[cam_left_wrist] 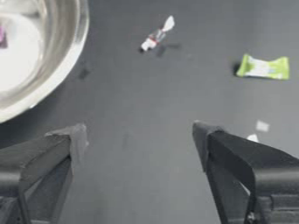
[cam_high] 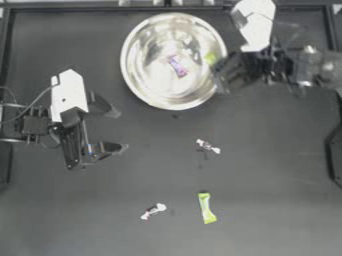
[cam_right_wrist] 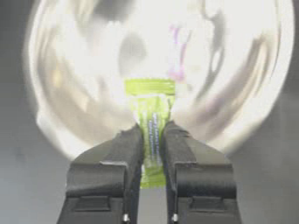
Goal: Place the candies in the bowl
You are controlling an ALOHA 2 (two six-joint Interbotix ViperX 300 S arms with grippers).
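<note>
Currently one pink-purple candy [cam_high: 178, 66] lies inside the silver bowl [cam_high: 137, 75]. Right gripper [cam_right_wrist: 152, 131] hangs over the bowl's right rim, jaws pinched on a yellow-green candy [cam_right_wrist: 151, 109], not yet released. Left gripper [cam_left_wrist: 137, 131] idles at table's left, jaws wide apart, empty. Left on the table: a second yellow-green candy [cam_high: 206, 208] and two white twist-wrapped candies [cam_high: 208, 146] [cam_high: 153, 210]. Judged roughly one-fifth done, second delivery pending.
</note>
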